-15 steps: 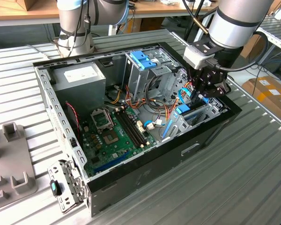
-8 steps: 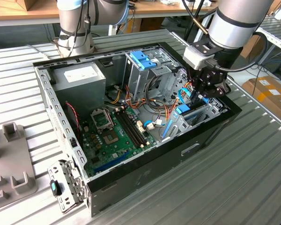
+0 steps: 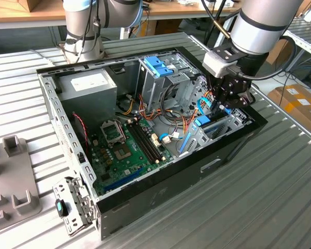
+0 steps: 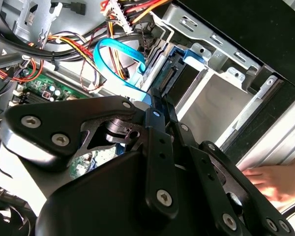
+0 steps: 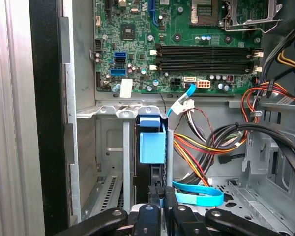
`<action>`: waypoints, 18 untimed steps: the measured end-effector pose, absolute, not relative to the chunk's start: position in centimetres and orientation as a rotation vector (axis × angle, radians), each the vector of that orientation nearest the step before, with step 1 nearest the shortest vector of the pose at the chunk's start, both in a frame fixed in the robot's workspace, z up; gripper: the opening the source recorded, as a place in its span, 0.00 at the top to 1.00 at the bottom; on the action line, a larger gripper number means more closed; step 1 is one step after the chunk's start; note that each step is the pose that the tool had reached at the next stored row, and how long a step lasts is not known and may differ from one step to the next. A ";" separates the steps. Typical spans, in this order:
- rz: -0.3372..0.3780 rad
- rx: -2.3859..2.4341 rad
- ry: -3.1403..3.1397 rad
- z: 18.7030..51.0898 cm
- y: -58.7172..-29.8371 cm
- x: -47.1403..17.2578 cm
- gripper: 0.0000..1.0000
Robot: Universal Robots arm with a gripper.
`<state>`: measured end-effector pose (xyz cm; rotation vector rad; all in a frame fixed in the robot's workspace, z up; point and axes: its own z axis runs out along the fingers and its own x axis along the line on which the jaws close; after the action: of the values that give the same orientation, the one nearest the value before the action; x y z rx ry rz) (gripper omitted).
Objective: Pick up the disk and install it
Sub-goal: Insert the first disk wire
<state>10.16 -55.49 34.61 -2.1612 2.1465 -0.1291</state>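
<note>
Disk (image 5: pixel 152 142): stood on edge in the drive bay (image 5: pixel 108 147) at the exterior view's right of the computer case (image 3: pixel 57 104). Hand (image 3: pixel 223 106): clamped on the disk's edge. Step: installation under way; full seating down the bay is judged still required.

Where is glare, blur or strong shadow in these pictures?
In the second wrist view, the gripper looms dark and soft, and a hand is washed out. In the first wrist view, the motherboard is sharp. The exterior view is evenly lit.

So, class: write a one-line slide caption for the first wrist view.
Gripper poised over the disk standing on edge in the grey drive cage, with the green motherboard beyond.
</note>
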 end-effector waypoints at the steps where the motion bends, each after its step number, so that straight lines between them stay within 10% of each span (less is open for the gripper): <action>1: -0.129 -2.161 2.146 34.5 -55.5 10.2 0.84; 18: -0.129 -2.161 2.146 34.0 -55.5 10.2 0.77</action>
<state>10.16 -55.50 33.95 -2.1608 2.1461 -0.1286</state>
